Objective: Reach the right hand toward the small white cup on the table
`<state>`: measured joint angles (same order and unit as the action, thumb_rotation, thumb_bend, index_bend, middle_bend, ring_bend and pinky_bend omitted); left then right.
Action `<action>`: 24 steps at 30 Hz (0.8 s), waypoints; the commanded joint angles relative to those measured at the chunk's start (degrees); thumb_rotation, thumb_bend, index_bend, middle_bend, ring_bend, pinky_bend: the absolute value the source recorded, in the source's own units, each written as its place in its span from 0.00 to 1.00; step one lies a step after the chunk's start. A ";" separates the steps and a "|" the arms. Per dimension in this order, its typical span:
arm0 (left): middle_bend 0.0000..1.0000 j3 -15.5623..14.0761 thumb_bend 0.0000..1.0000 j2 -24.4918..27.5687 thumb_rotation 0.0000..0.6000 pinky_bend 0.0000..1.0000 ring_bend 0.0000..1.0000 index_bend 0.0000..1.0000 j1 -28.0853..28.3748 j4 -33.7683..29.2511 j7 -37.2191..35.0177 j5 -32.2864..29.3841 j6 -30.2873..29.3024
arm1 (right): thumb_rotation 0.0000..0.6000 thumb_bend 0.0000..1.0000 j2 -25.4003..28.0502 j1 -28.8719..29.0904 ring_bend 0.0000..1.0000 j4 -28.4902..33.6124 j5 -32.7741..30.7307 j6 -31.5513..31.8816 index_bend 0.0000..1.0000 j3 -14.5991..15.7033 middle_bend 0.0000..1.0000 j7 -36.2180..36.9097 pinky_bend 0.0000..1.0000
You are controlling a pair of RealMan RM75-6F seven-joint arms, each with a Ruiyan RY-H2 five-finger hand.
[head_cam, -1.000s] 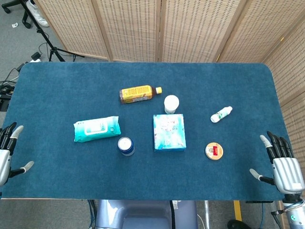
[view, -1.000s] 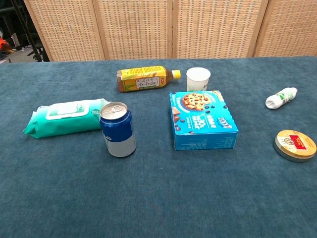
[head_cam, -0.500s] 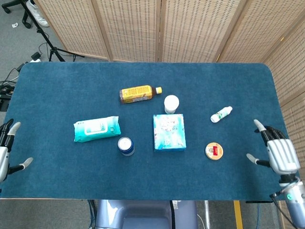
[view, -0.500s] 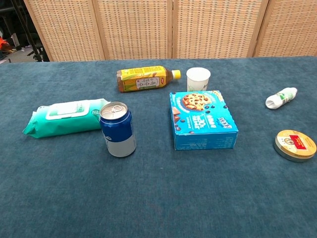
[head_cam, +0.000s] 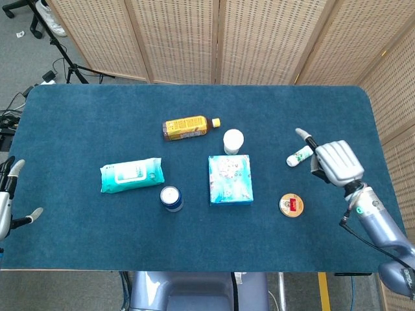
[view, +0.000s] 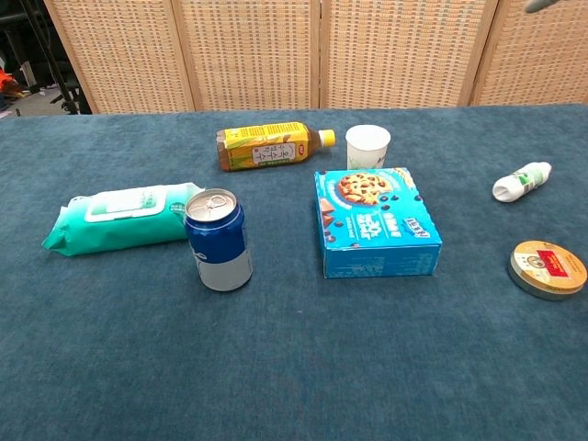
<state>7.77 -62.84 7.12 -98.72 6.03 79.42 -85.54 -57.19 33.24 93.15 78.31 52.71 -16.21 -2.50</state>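
Observation:
The small white cup (head_cam: pixel 233 140) stands upright near the table's middle, just behind the blue cookie box (head_cam: pixel 230 179); the chest view shows the cup (view: pixel 367 147) empty. My right hand (head_cam: pixel 335 162) hovers over the table's right part, well to the right of the cup and beside the small white bottle (head_cam: pixel 301 155). Its index finger sticks out to the left and it holds nothing. Only a grey fingertip (view: pixel 542 5) of it shows in the chest view's top right corner. My left hand (head_cam: pixel 6 202) sits at the table's left edge, fingers spread and empty.
A yellow tea bottle (head_cam: pixel 188 127) lies left of the cup. A blue can (head_cam: pixel 171 197) and a teal wipes pack (head_cam: pixel 131 175) sit left of the box. A round tin (head_cam: pixel 292 205) lies below the right hand. Wicker screens stand behind the table.
My right hand has risen from the table's front right edge and moved forward and left, to beside the small white bottle. The left hand has slid slightly outward.

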 commanded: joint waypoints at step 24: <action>0.00 2.89 0.00 -0.59 1.00 0.00 0.00 0.00 1.87 2.25 -0.47 -7.51 3.56 | 1.00 1.00 -28.42 37.08 0.87 -13.00 -46.72 -7.90 0.00 6.52 0.94 -48.27 1.00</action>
<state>10.60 -63.58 9.01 -96.54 5.79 72.08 -82.13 -84.51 69.27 81.54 33.36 44.01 -10.64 -49.67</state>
